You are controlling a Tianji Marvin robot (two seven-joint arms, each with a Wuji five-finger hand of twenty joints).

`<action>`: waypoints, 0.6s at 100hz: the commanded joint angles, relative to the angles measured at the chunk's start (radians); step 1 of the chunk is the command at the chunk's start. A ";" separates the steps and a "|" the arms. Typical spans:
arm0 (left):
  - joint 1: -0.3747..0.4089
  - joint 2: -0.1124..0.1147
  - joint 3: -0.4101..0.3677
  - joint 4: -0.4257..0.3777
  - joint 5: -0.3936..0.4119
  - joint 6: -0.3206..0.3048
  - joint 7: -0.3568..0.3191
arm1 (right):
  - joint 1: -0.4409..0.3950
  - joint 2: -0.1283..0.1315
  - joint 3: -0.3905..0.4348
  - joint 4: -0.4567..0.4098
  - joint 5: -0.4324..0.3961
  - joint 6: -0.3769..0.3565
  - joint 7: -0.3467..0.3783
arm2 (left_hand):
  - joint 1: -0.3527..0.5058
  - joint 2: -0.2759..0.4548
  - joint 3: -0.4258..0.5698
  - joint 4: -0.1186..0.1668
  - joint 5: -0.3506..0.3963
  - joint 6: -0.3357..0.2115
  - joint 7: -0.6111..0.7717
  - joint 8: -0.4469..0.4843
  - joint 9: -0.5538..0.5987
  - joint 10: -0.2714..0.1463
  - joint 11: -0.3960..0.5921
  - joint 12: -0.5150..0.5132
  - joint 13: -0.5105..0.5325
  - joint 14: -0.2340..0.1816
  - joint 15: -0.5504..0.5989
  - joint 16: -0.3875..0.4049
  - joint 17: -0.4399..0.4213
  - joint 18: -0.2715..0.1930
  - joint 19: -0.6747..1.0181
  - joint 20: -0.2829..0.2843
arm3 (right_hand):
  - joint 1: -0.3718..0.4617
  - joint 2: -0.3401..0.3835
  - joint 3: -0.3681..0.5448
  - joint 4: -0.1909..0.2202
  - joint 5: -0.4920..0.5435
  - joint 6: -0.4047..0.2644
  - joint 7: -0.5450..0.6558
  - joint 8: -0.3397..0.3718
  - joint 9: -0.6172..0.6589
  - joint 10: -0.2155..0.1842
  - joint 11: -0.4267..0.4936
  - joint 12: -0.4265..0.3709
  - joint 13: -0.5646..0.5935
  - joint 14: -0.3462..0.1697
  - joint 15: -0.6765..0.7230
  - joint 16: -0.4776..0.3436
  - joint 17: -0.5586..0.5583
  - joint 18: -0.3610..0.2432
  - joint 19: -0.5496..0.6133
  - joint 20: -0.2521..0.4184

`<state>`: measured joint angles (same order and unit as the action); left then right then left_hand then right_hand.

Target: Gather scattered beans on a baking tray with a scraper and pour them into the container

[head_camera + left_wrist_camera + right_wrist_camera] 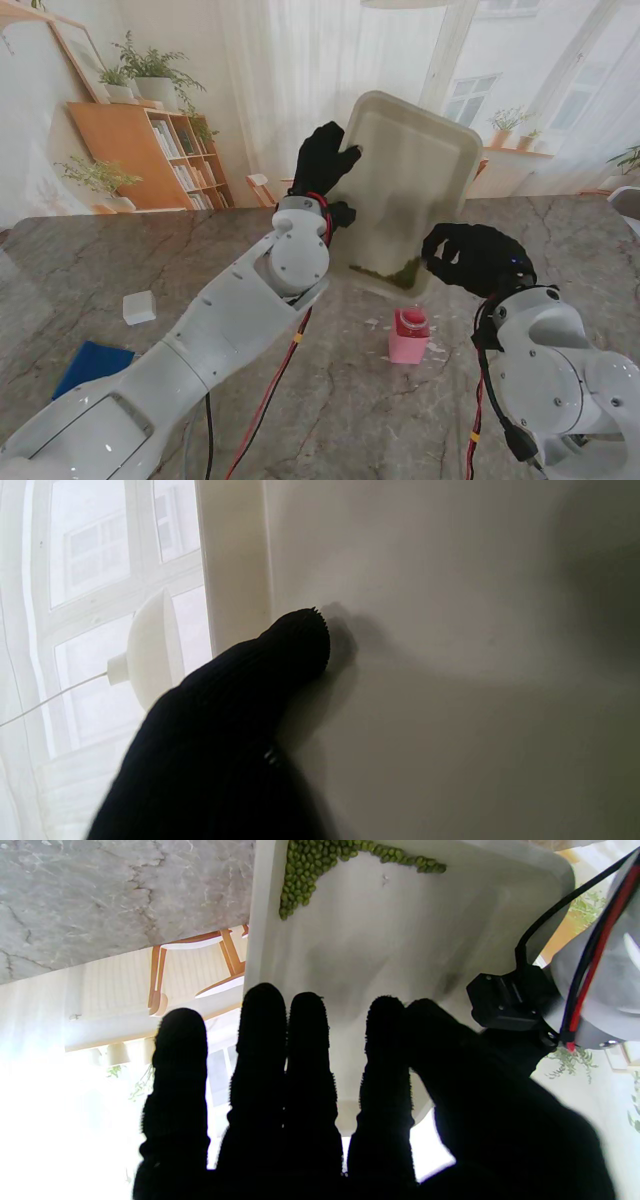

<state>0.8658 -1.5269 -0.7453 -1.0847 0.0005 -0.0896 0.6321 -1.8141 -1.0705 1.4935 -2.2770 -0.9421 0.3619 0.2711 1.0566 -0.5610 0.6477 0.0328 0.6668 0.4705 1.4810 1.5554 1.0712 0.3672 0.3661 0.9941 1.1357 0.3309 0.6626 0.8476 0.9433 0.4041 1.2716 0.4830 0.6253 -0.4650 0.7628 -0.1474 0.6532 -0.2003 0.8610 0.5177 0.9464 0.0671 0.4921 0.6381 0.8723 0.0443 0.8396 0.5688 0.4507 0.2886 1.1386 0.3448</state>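
Note:
My left hand [325, 160] is shut on the left rim of the cream baking tray [420, 170] and holds it tilted steeply above the table. In the left wrist view one finger [295, 640] presses on the tray's surface [450, 630]. Green beans [395, 270] lie heaped in the tray's lowest corner, and they also show in the right wrist view as beans [305, 875] on the tray [380, 930]. A pink container [408, 335] stands on the table just nearer to me than that corner. My right hand [470, 258] hovers beside the tray's lower right edge, fingers [265, 1040] curled, holding nothing. No scraper shows.
A small white block [139, 307] and a blue flat object [92, 365] lie on the marble table [120, 260] at the left. White specks [375, 322] sit near the pink container. Shelves and chairs stand beyond the far edge.

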 commanded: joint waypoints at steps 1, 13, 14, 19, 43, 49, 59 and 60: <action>0.008 -0.001 0.001 -0.008 -0.003 -0.017 0.005 | -0.010 -0.002 0.001 -0.010 -0.004 -0.005 0.013 | 0.097 0.064 0.024 0.061 -0.054 0.156 -0.014 0.015 0.012 -0.132 0.004 0.017 0.067 -0.250 0.002 0.020 0.056 -0.383 0.096 0.065 | 0.009 -0.011 0.015 -0.033 -0.005 -0.032 0.021 -0.022 0.005 -0.020 0.021 0.022 0.013 -0.041 0.020 0.015 0.004 -0.023 0.025 0.019; 0.015 0.000 0.001 -0.009 -0.004 -0.029 0.007 | -0.016 -0.001 0.003 -0.012 -0.009 -0.009 0.017 | 0.098 0.064 0.023 0.061 -0.054 0.156 -0.014 0.015 0.012 -0.133 0.004 0.018 0.067 -0.251 0.001 0.020 0.057 -0.383 0.095 0.066 | 0.008 -0.010 0.014 -0.033 -0.004 -0.034 0.022 -0.022 0.007 -0.021 0.023 0.022 0.014 -0.041 0.023 0.015 0.005 -0.024 0.027 0.019; 0.015 0.000 0.001 -0.009 -0.004 -0.031 0.007 | -0.017 -0.001 0.003 -0.013 -0.009 -0.009 0.017 | 0.098 0.065 0.023 0.061 -0.054 0.156 -0.014 0.015 0.013 -0.133 0.004 0.018 0.067 -0.251 0.001 0.020 0.057 -0.383 0.095 0.066 | 0.009 -0.010 0.014 -0.033 -0.004 -0.033 0.022 -0.022 0.007 -0.021 0.024 0.022 0.014 -0.042 0.023 0.015 0.005 -0.024 0.027 0.019; 0.017 0.001 0.002 -0.008 -0.001 -0.037 0.008 | -0.021 -0.001 0.004 -0.013 -0.009 -0.011 0.016 | 0.098 0.066 0.022 0.061 -0.054 0.156 -0.015 0.015 0.013 -0.134 0.004 0.018 0.066 -0.253 0.001 0.020 0.057 -0.383 0.095 0.067 | 0.009 -0.010 0.014 -0.033 -0.005 -0.033 0.021 -0.023 0.007 -0.020 0.024 0.022 0.015 -0.042 0.024 0.015 0.005 -0.024 0.027 0.019; 0.023 0.001 0.005 -0.003 0.011 -0.070 0.014 | -0.042 -0.002 0.008 -0.018 -0.014 -0.020 0.014 | 0.097 0.068 0.019 0.060 -0.055 0.152 -0.015 0.015 0.011 -0.138 0.001 0.018 0.064 -0.257 -0.003 0.020 0.055 -0.386 0.091 0.068 | 0.009 -0.010 0.013 -0.033 -0.007 -0.031 0.020 -0.024 0.009 -0.021 0.025 0.021 0.016 -0.042 0.026 0.014 0.007 -0.025 0.028 0.018; 0.023 0.001 0.006 0.001 0.014 -0.079 0.015 | -0.046 -0.001 0.009 -0.019 -0.016 -0.021 0.015 | 0.095 0.071 0.018 0.060 -0.055 0.151 -0.015 0.015 0.010 -0.139 0.001 0.018 0.065 -0.258 -0.004 0.020 0.054 -0.388 0.089 0.068 | 0.008 -0.009 0.013 -0.033 -0.009 -0.032 0.018 -0.026 0.008 -0.022 0.025 0.021 0.015 -0.043 0.025 0.014 0.007 -0.025 0.028 0.018; 0.025 -0.001 0.009 0.010 0.019 -0.099 0.018 | -0.050 -0.001 0.009 -0.020 -0.017 -0.020 0.021 | 0.095 0.070 0.016 0.060 -0.056 0.149 -0.015 0.015 0.011 -0.141 0.001 0.019 0.066 -0.260 -0.006 0.020 0.055 -0.390 0.088 0.069 | 0.010 -0.009 0.013 -0.033 -0.008 -0.032 0.019 -0.025 0.008 -0.021 0.025 0.021 0.015 -0.043 0.025 0.013 0.006 -0.025 0.028 0.018; 0.025 -0.001 0.009 0.010 0.019 -0.101 0.018 | -0.051 0.000 0.009 -0.021 -0.018 -0.020 0.021 | 0.096 0.070 0.016 0.060 -0.056 0.148 -0.015 0.015 0.010 -0.142 0.001 0.019 0.066 -0.260 -0.006 0.020 0.054 -0.390 0.088 0.069 | 0.009 -0.010 0.012 -0.033 -0.009 -0.033 0.018 -0.026 0.008 -0.021 0.025 0.021 0.015 -0.043 0.025 0.013 0.006 -0.025 0.028 0.018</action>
<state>0.8909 -1.5232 -0.7405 -1.0786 0.0177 -0.1750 0.6440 -1.8573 -1.0705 1.5025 -2.2925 -0.9583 0.3455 0.2739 1.0569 -0.5526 0.6446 0.0328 0.6667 0.4642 1.4830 1.5554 1.0707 0.3608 0.3661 0.9957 1.1359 0.3230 0.6615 0.8493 0.9447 0.3989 1.2716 0.4830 0.6253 -0.4650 0.7628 -0.1474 0.6532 -0.2009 0.8612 0.5090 0.9466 0.0651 0.4933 0.6382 0.8728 0.0388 0.8513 0.5692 0.4523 0.2879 1.1421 0.3448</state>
